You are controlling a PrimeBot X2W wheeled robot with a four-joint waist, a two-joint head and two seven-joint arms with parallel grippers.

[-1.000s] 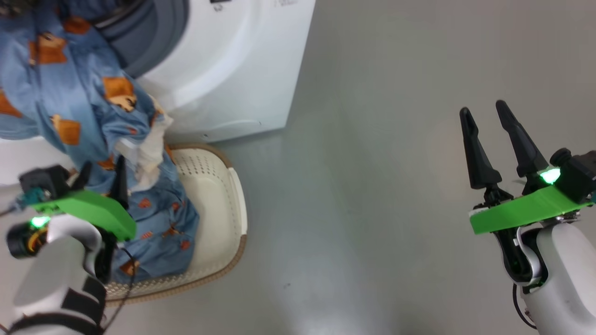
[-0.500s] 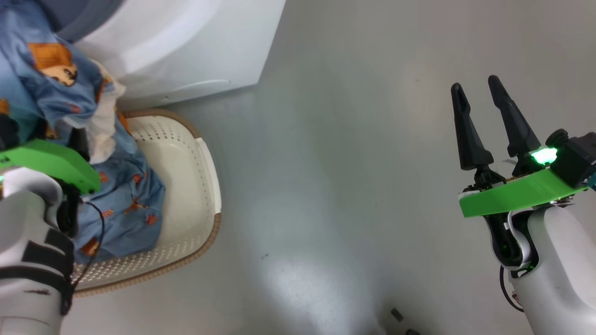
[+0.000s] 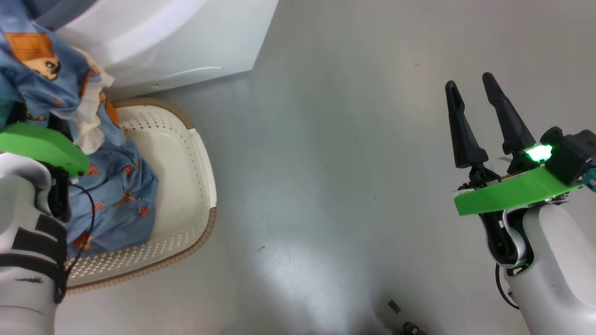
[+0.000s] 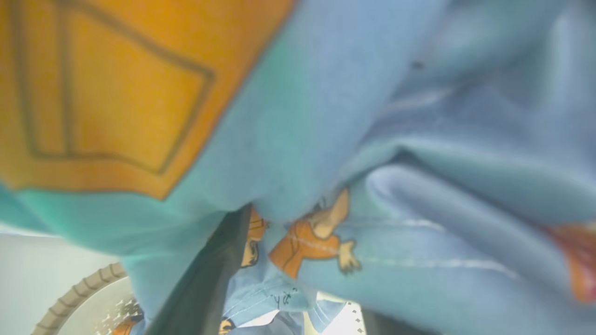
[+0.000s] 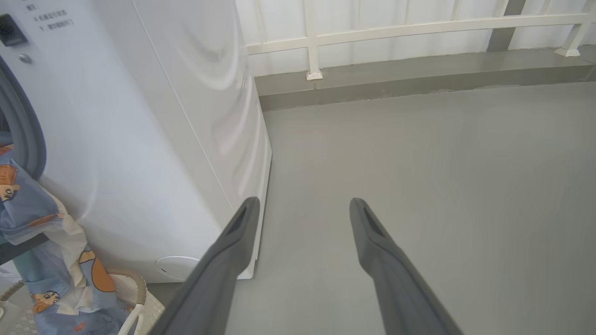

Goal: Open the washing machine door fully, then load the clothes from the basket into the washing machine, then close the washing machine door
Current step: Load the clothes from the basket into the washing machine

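The white washing machine (image 3: 177,42) stands at the far left. The cream basket (image 3: 198,153), with its brown woven-look rim, sits on the grey floor (image 3: 335,177) just in front of the machine's base. The clothes (image 3: 116,204) are light blue with orange-brown cartoon figures. They lie partly in the basket's left half and rise in a bunch toward the machine's blue-grey seal (image 5: 25,125).

The left gripper (image 4: 298,242) is buried in that bunch. Its fingers (image 4: 205,284) stand wide apart with fabric draped over and between them, and it cannot be told whether any of it is caught. The right gripper (image 3: 468,82) hangs released and empty over bare floor at the right, well apart from the basket.

Small lines of printing (image 5: 35,16) beside a dark square on the machine's front are too small to read. So is a scrap of script (image 4: 281,298) printed on the fabric. A round cover (image 5: 177,266) sits low on the machine's front, near its right corner.
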